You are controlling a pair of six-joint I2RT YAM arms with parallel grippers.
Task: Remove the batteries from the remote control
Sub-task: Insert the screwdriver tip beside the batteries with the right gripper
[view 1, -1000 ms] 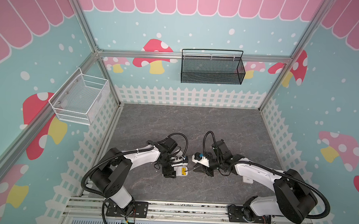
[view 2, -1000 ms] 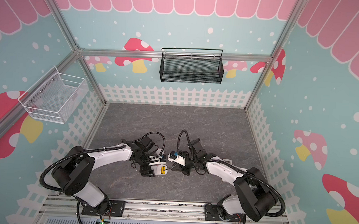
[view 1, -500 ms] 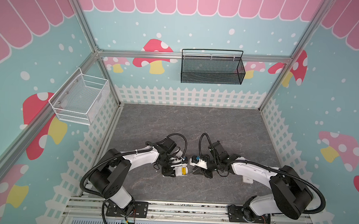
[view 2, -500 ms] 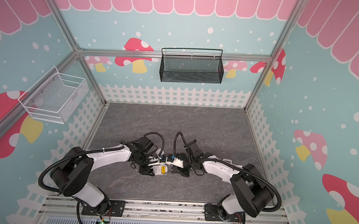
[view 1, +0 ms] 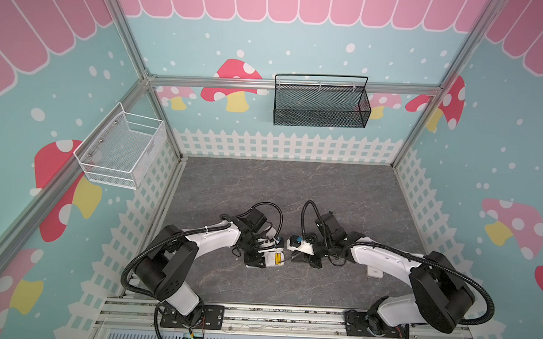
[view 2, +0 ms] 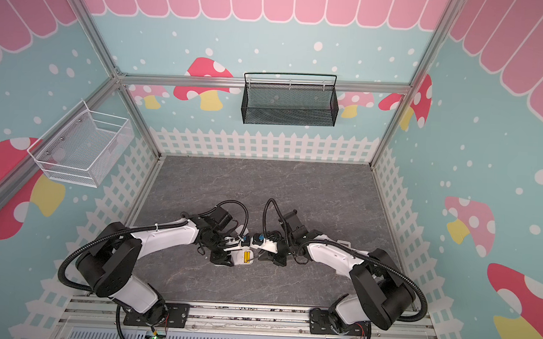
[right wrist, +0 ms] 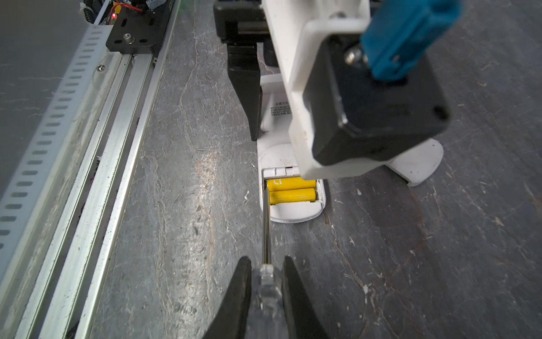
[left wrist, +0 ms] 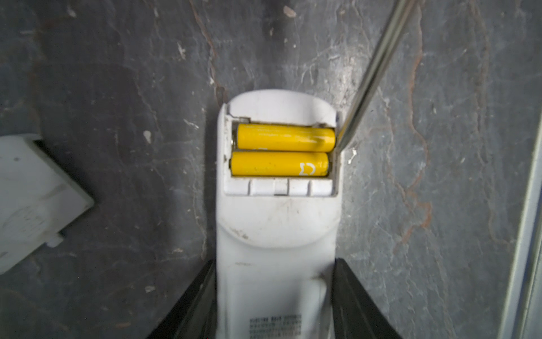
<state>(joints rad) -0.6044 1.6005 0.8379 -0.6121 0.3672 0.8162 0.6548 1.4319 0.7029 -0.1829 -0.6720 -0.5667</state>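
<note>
Batteries (left wrist: 281, 164) lie parallel, long axes crosswise to the remote (left wrist: 278, 234).

Both arms pair glossy white shell links (view 1: 215, 240) with bulky black joint housings (view 1: 170, 272); black corrugated cables (view 1: 140, 256) loop alongside. Tapered matte-black fingers (right wrist: 234, 302). A white wrist bracket (right wrist: 296, 88) carries a black camera block (right wrist: 378, 117) with a blue connector (right wrist: 407, 35).

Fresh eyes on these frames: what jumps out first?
The two bright yellow batteries pop first, side by side in the open compartment of the white remote, on the grey table between the two arms. Next, the screwdriver: the right gripper is shut on its clear handle, metal tip at the batteries' end. The left gripper pinches the remote's sides.
</note>
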